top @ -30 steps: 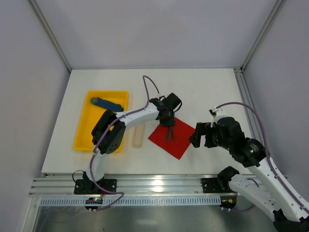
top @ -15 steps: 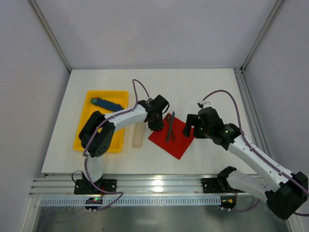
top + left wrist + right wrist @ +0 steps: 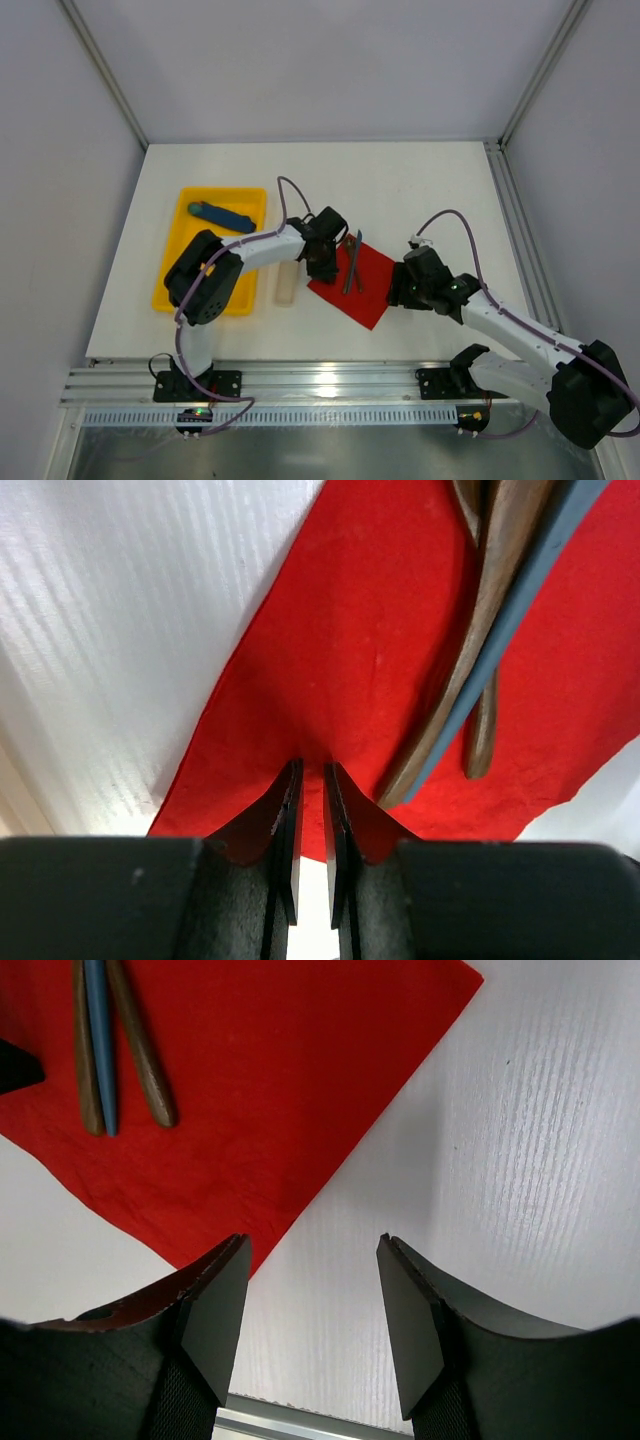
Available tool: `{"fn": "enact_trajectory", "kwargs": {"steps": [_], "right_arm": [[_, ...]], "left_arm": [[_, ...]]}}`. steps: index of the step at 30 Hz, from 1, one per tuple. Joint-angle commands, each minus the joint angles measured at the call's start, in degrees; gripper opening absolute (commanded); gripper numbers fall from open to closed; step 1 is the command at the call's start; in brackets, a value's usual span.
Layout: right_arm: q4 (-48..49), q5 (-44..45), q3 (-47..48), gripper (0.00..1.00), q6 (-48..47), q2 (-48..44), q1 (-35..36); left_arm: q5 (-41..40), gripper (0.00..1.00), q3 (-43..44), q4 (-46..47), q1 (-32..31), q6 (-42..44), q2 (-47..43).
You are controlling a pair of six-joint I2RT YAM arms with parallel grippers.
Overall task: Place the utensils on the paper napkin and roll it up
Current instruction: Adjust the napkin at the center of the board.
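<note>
Currently the paper napkin (image 3: 368,295) lies flat on the white table (image 3: 520,1160). The utensils (image 3: 140,1055), two brown wooden pieces flanking a blue one, rest side by side on it. The left gripper (image 3: 311,770) has its fingers almost together, tips on the napkin just inside its left edge, beside the utensils' ends; whether paper is pinched I cannot tell. The right gripper (image 3: 312,1248) stands open, one finger over the napkin's right edge, the other over bare table.

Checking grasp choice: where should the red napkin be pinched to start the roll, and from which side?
Likely its left edge, low from outside. The paper napkin lies flat with the utensils near that side, but the free border offers a pinch; the left gripper is there.
</note>
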Motion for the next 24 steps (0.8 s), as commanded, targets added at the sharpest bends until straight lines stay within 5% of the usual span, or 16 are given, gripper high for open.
{"fn": "enact_trajectory", "kwargs": {"steps": [1, 24], "right_arm": [[6.11, 0.02, -1.31, 0.61, 2.41, -0.34, 0.21], [18.25, -7.46, -5.01, 0.61, 7.42, 5.90, 6.96]], "left_arm": [[2.92, 0.17, 0.25, 4.38, -0.51, 0.20, 0.27], [-8.06, 0.20, 3.24, -3.96, 1.86, 3.80, 0.45]]}}
